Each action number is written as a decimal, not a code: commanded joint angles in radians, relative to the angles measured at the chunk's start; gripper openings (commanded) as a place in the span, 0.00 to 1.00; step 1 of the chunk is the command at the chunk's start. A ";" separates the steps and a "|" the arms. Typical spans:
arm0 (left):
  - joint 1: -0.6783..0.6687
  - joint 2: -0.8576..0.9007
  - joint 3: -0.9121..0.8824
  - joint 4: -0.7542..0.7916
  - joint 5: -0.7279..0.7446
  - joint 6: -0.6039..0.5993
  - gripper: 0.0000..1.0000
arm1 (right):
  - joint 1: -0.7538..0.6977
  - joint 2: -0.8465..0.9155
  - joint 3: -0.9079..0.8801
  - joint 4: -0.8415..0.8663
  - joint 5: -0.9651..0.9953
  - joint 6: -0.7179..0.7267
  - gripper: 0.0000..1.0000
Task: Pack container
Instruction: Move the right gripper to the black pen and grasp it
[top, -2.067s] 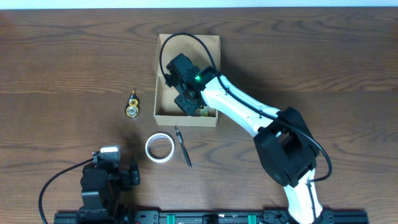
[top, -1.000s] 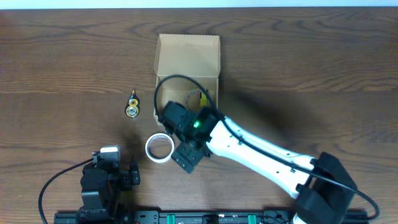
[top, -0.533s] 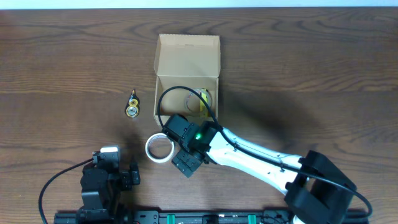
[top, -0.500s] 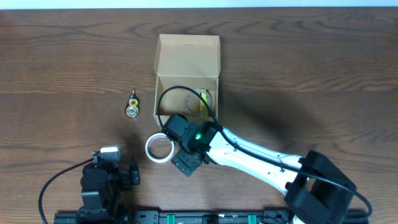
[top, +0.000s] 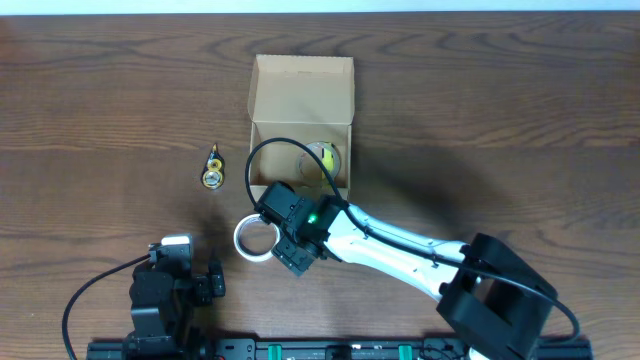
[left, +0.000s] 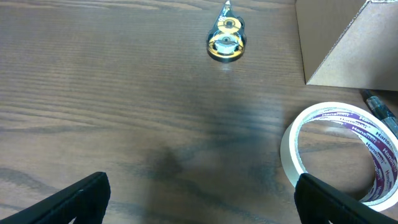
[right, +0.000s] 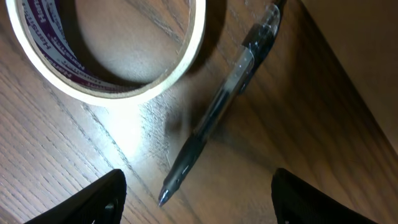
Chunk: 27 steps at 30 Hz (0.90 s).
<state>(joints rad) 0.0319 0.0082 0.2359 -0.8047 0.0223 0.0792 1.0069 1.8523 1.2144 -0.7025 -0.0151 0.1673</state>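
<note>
Right tool (right: 198, 193) out of the box (top: 300, 90), now wide open over pen (right: 217, 112), box beyond it, long axis left to right, open flap pointing away

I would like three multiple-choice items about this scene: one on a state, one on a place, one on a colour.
1. The lid of the container is: A open; B shut; C taped down.
2. The pen lies: A in the container; B on the table beside the white tape roll; C on the lid.
3. The roll's inner print is: A green; B purple; C orange.
Key: A, the flap stands back and the inside shows; B, the right wrist view shows it there; B, purple letters.
</note>
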 joint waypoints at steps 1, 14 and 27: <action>0.000 -0.005 -0.044 -0.040 -0.006 0.003 0.96 | 0.010 0.016 -0.002 0.011 -0.004 -0.008 0.73; 0.000 -0.005 -0.044 -0.040 -0.006 0.003 0.95 | 0.009 0.097 -0.002 0.022 -0.004 -0.007 0.61; 0.000 -0.005 -0.044 -0.040 -0.006 0.003 0.95 | 0.008 0.114 0.024 -0.040 -0.001 -0.003 0.12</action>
<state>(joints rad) 0.0319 0.0082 0.2359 -0.8043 0.0223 0.0795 1.0069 1.9495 1.2190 -0.7132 -0.0116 0.1677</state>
